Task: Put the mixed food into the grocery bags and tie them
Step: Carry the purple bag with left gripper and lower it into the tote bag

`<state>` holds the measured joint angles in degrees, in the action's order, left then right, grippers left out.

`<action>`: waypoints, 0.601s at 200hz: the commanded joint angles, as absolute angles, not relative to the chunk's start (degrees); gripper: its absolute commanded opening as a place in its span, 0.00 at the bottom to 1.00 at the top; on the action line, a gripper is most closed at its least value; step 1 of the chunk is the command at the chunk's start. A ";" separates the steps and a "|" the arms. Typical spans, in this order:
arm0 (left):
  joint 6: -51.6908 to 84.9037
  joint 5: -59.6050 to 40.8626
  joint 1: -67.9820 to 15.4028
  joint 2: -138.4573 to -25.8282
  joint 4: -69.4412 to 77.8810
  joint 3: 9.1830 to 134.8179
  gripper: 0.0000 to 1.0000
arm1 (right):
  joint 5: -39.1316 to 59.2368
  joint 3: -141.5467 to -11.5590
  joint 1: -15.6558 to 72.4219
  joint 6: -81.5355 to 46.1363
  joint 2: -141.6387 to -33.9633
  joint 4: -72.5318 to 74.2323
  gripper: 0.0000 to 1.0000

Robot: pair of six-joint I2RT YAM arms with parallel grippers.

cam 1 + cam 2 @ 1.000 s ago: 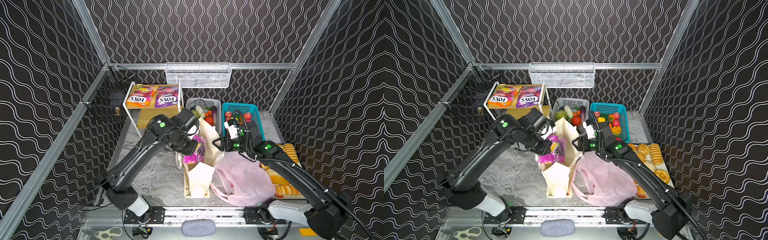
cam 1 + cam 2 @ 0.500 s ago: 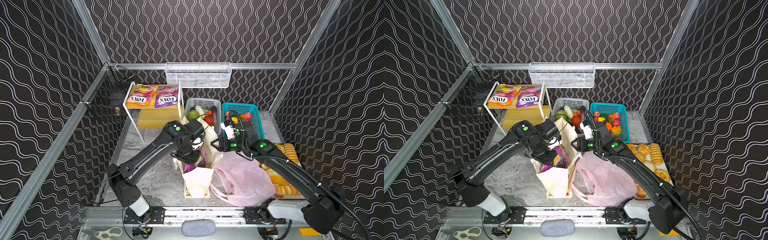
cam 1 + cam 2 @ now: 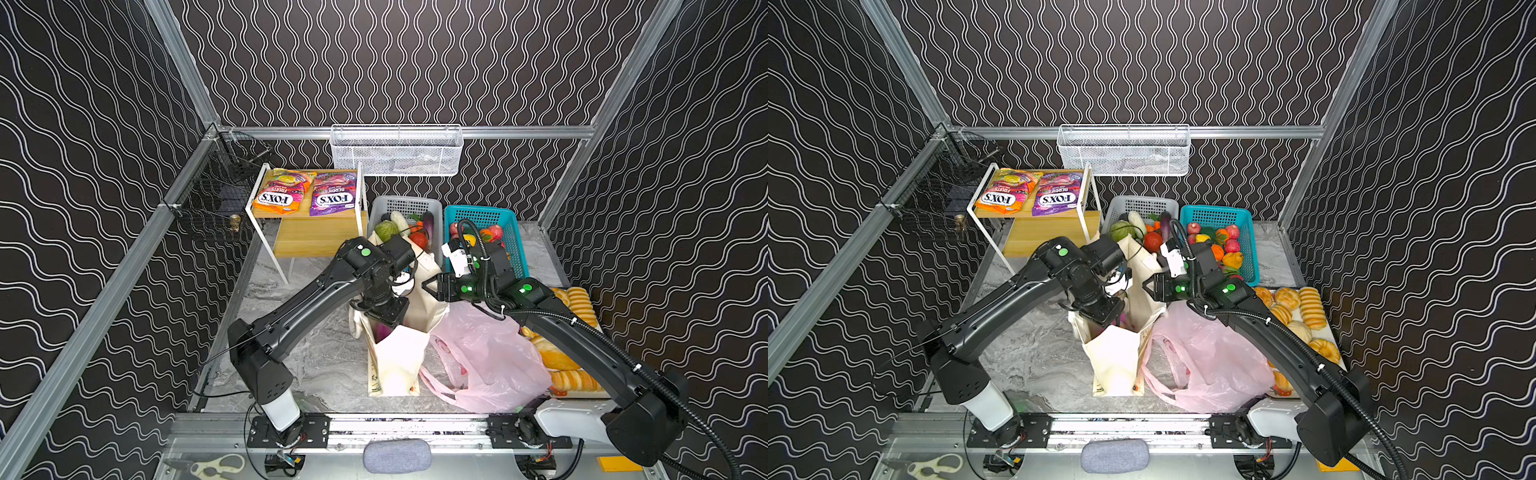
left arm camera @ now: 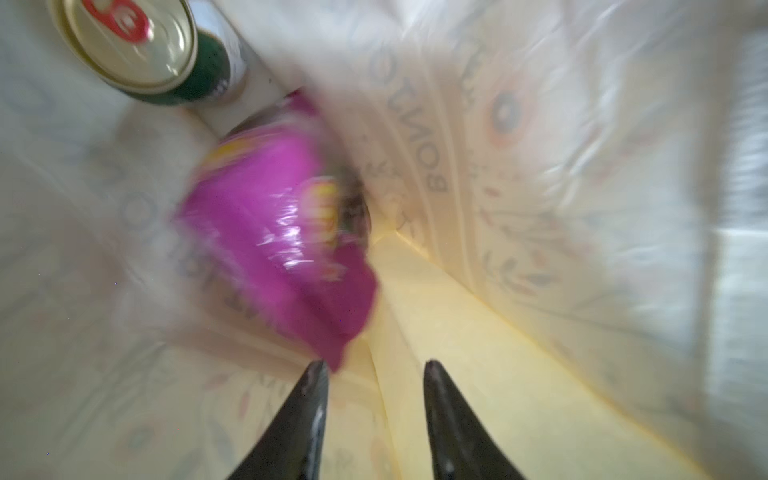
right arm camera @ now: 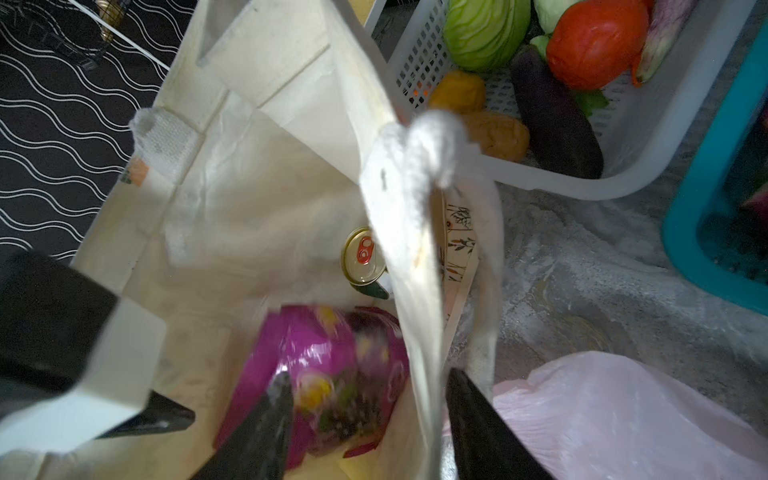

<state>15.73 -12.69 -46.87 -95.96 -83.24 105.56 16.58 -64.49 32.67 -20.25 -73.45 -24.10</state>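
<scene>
Inside cream tote (image 5: 257,208), purple packet (image 4: 282,232) loose beside green can (image 4: 137,45), left gripper (image 4: 374,374) jaws spread above; right gripper (image 5: 370,374) jaws spread astride tote rim; second purple packet (image 3: 332,193) on shelf (image 3: 316,239); tying undone.

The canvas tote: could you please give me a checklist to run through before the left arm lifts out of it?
1. Left gripper jaws apart, nothing between them: ok.
2. Purple packet inside the canvas tote, out of the jaws: ok, though one corner lies close to a fingertip.
3. Green can in the tote beside the packet: ok.
4. Tote upright with its mouth open: ok.
5. Right gripper keeping the tote open: cannot tell; its jaws stand apart with the handle strap running between them.
6. Pink plastic bag ready for loading: not ok, it lies slumped beside the tote.
</scene>
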 commanded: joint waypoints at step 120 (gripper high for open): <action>15.48 -6.40 -25.27 -76.21 -59.06 110.65 0.52 | 12.33 -61.82 32.77 -20.52 -64.25 -14.86 0.74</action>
